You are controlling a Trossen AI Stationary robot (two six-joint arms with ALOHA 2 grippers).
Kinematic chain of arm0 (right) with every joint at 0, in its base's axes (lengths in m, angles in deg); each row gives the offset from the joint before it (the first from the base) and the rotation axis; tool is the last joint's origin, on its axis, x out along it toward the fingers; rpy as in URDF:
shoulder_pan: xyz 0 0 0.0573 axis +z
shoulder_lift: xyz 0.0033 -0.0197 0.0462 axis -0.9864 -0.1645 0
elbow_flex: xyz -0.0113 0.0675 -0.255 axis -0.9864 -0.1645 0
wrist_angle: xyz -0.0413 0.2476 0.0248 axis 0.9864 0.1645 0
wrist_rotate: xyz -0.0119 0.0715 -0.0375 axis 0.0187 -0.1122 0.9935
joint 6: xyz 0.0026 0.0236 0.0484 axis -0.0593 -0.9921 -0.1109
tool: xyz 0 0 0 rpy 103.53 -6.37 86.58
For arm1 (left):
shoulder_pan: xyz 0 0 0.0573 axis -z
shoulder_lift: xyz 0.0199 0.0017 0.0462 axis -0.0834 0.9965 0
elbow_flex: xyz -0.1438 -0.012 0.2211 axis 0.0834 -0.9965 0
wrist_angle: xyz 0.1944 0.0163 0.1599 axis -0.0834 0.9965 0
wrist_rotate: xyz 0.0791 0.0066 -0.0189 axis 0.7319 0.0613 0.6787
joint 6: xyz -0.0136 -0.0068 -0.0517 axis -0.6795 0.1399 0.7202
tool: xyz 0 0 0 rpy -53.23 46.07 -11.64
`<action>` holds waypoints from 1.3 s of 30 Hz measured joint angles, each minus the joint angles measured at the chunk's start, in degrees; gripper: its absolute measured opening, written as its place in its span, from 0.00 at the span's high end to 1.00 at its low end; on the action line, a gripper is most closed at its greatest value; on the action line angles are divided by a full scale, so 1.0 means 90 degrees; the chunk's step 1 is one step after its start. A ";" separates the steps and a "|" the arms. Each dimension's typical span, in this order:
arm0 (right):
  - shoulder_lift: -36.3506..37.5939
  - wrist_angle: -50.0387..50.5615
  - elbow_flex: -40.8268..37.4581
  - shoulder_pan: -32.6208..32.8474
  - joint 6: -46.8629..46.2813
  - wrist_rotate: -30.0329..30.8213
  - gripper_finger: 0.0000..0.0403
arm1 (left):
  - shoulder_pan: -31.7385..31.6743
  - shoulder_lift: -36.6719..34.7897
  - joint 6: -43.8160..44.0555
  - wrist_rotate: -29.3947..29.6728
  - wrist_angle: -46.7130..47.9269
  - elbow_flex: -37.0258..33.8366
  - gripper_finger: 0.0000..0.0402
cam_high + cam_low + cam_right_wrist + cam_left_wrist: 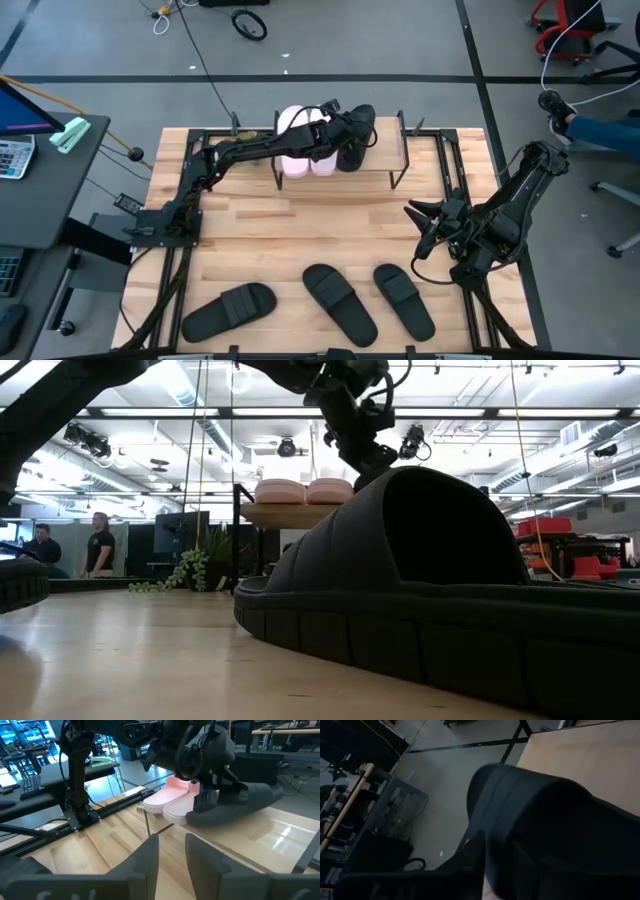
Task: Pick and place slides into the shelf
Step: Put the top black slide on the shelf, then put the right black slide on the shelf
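Black slide [358,137], pink slides [303,140], no writing

Two slides [306,150] sit on the shelf [340,178] (another [357,140] just right); three [338,302] lie in front.

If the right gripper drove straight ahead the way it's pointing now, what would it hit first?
Probably the shelf: the right gripper, empty and open, aims over bare table at the shelf's near edge, where the pink slides and the left gripper's black slide sit. Depth is uncertain.

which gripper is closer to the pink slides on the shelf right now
Left. The left gripper is over the shelf, right beside the pink slides; the right gripper waits off the shelf, farther away.
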 joint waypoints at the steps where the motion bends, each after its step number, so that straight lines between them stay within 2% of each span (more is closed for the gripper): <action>1: 0.0000 0.0000 0.0000 0.0000 0.0000 -0.0002 0.75 | -0.0002 0.0002 0.0000 -0.0001 -0.0001 -0.0002 0.77; 7: 0.0000 0.0000 0.0000 0.0000 0.0006 -0.0002 0.75 | 0.0014 0.0002 0.0287 0.0015 0.0024 -0.0002 0.61; 11: 0.0000 -0.0015 0.0000 0.0000 0.0010 0.0000 0.75 | 0.0096 0.0002 0.0603 -0.0423 0.0033 -0.0002 0.54; 18: -0.0003 -0.0031 0.0000 0.0000 0.0000 -0.0002 0.75 | 0.0295 -0.0003 0.0199 -0.0526 0.0142 -0.0002 0.52; 22: -0.0132 -0.0136 0.0000 0.0000 0.0000 -0.0098 0.75 | 0.0472 -0.0036 0.0158 -0.0543 0.1132 0.0381 0.53; 24: -0.0209 -0.0408 0.0000 0.0000 0.0000 -0.0519 0.75 | 0.0604 -0.0045 0.0157 -0.0537 0.2146 0.0854 0.54; 30: -0.0684 -0.2075 0.0000 0.0002 0.0690 -0.2572 0.75 | 0.1153 -0.0087 0.0416 -0.0540 0.4798 0.2149 0.57; 32: -0.0989 -0.2793 0.0000 0.0002 0.1194 -0.3276 0.75 | 0.1321 -0.0353 0.0439 -0.0560 0.5084 0.1962 0.57; 36: -0.1761 -0.3922 0.0002 0.0046 0.2218 -0.4444 0.75 | 0.1527 -0.0627 0.0381 -0.0839 0.7205 0.1896 0.59; 39: -0.2344 -0.4213 0.0002 0.0080 0.2133 -0.4843 0.75 | 0.1595 -0.1035 0.0817 -0.1291 0.6877 0.1490 0.61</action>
